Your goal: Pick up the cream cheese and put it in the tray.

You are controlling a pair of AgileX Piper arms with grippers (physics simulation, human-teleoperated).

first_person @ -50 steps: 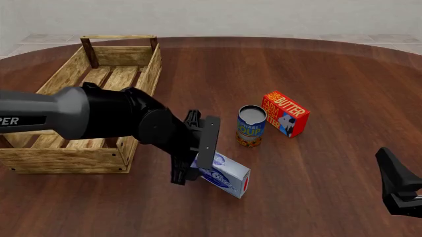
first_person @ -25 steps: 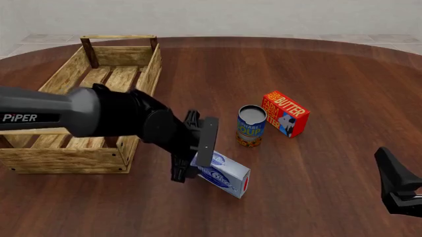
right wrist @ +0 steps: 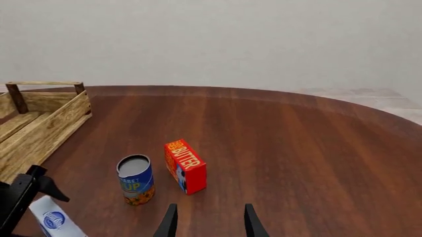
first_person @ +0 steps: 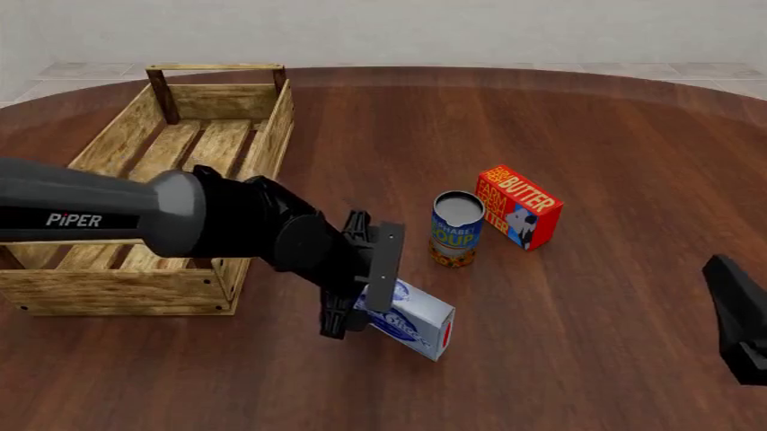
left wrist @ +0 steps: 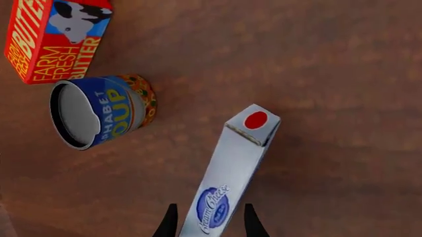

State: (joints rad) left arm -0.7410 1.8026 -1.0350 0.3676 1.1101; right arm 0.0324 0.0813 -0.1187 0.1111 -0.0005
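Around the near end of the cream cheese (first_person: 411,321) the left end effector (left wrist: 205,223) was set, its fingers parted and flanking the box; contact could not be told. At 1 o'clock stood the soup can (first_person: 457,230), the BUTTER box (first_person: 518,206) beyond. At 10 o'clock sat the tray (first_person: 120,292). Far at 3 o'clock, the right end effector (right wrist: 205,221) was held open, empty, above the counter (first_person: 599,153).

Near end of the cream cheese (first_person: 414,321) tucked behind the left end effector (first_person: 356,308) in the front view. Right end effector (first_person: 743,323) chopped off by the frame edge there. Tray (right wrist: 39,131) only partly in frame from the right wrist.
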